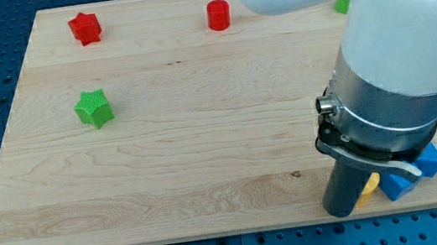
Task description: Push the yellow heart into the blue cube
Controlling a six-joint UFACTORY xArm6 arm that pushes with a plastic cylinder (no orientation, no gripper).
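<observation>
Risk lies at the surface (pixel 206 158) edge: the yellow heart (pixel 368 188) sits near the view's bottom right, mostly hidden behind the rod, touching or just beside a blue block (pixel 397 184), with the blue cube (pixel 431 160) just beyond. An off-centre push could spin the heart aside or shove the blue pieces off the nearby edge. The arm stands upright over that corner, its bulky body masking much of the scene. The tool is a plain rod holding nothing; its tip (pixel 342 211) rests just left of the heart
</observation>
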